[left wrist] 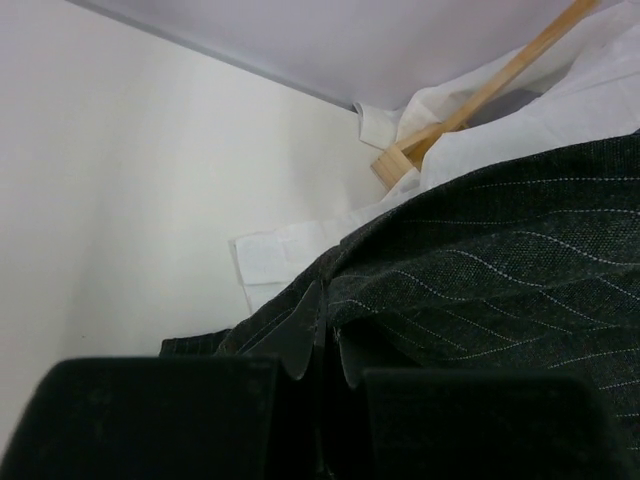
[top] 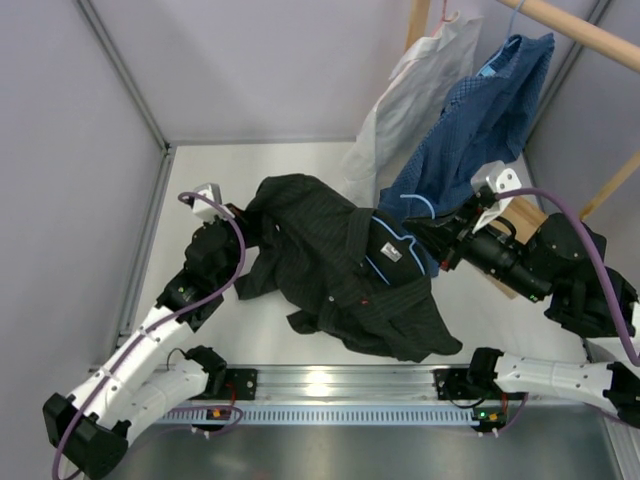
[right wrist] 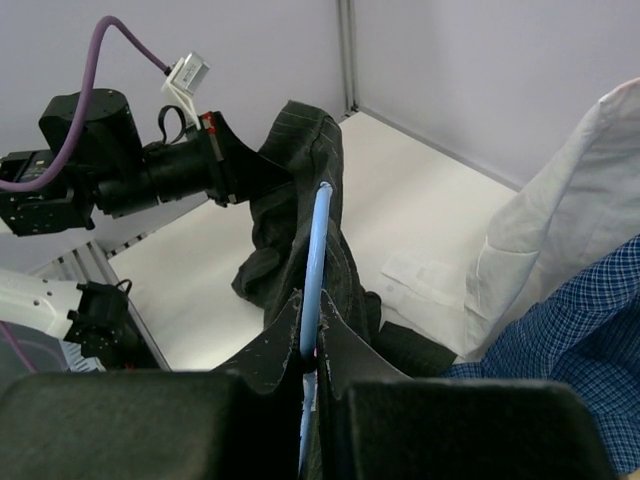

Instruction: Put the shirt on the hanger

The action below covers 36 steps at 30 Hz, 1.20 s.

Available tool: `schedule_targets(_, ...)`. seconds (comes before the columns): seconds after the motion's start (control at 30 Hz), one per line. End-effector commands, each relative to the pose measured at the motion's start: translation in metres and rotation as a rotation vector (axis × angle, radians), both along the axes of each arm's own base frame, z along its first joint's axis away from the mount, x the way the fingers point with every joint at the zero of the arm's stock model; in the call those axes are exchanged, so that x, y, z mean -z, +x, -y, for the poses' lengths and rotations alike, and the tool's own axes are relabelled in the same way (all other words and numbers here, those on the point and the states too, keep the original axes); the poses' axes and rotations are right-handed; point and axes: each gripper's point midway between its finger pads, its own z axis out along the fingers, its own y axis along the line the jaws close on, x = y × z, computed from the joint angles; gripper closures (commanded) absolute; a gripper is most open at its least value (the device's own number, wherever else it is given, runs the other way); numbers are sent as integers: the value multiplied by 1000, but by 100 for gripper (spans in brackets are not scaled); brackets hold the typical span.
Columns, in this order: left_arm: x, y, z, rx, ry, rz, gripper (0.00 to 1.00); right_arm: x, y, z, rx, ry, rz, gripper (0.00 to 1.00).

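Left wrist view, left pincer: closed tight, with a fold of the shirt pinched between its fingers.
Right wrist view, right pincer: closed tight on the thin wire of the hanger.
Shirt: black, held up over the middle of the worktop, between the two arms.
Hanger: light-blue, one part is inside the collar opening, and the hook end is at the right pincer.
Far right: a white shirt and a blue dotted shirt hang from a wooden rail.
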Motion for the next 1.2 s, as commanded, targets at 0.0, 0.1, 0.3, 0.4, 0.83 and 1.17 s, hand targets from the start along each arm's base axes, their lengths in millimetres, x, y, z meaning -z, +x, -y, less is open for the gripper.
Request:
schedule_targets(0.0, -18, -1, -5, 1, 50, 30, 100, -45, 2, 11, 37, 127, 68, 100)
schedule_targets(0.1, -25, -4, -6, 7, 47, 52, 100, -50, 5, 16, 68, 141, 74, 100)
schedule_targets(0.3, -33, -10, -59, -263, 97, -33, 2, -65, 0, 22, 56, 170, 87, 100)
schedule_targets(0.4, -69, -23, -65, -230, 127, 24, 2, -58, 1, 17, 48, 135, 69, 100)
schedule_targets(0.83, -191, -159, 143, 1509, 324, 721, 4, 7, -32, 2, -158, -53, -34, 100)
schedule_targets(1.17, -154, -157, 171, 1797, 159, 526, 7, 14, -58, -2, -310, -84, -17, 100)
